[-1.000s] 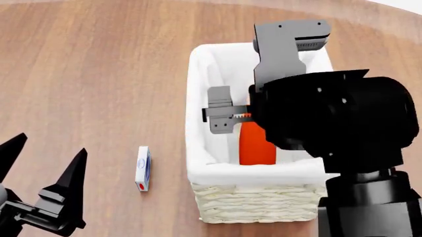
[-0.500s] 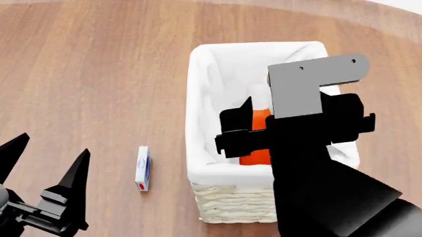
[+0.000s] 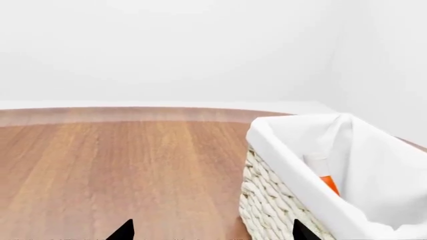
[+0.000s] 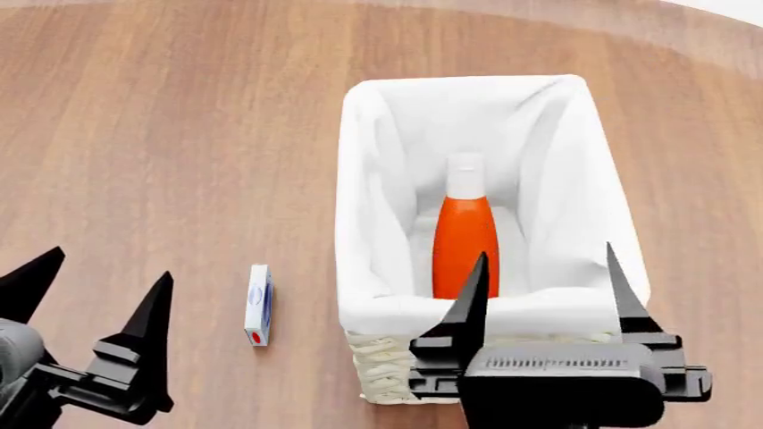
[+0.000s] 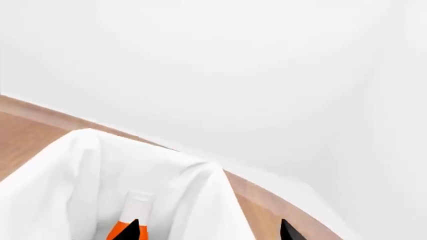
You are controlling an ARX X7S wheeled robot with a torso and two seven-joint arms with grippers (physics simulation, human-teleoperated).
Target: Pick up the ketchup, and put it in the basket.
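Quick count: one ketchup [image 4: 464, 234] bottle, one basket [image 4: 360, 207], one little white box [image 4: 257, 305] sitting left of the basket in the head view, and two grippers, left gripper [image 4: 96, 293] and right gripper [image 4: 545, 273], each with two pointed black fingers.

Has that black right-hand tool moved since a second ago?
Yes. The black right tool has pulled back from over the cream wicker basket to its near rim, leaving the orange-red ketchup bottle inside.

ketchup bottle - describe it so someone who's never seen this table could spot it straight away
Find the cream wicker basket with a white cloth liner on the wooden table. The ketchup lies inside it: an orange-red bottle with a white cap. It is the only thing in the basket; the small white box lies outside on the table.
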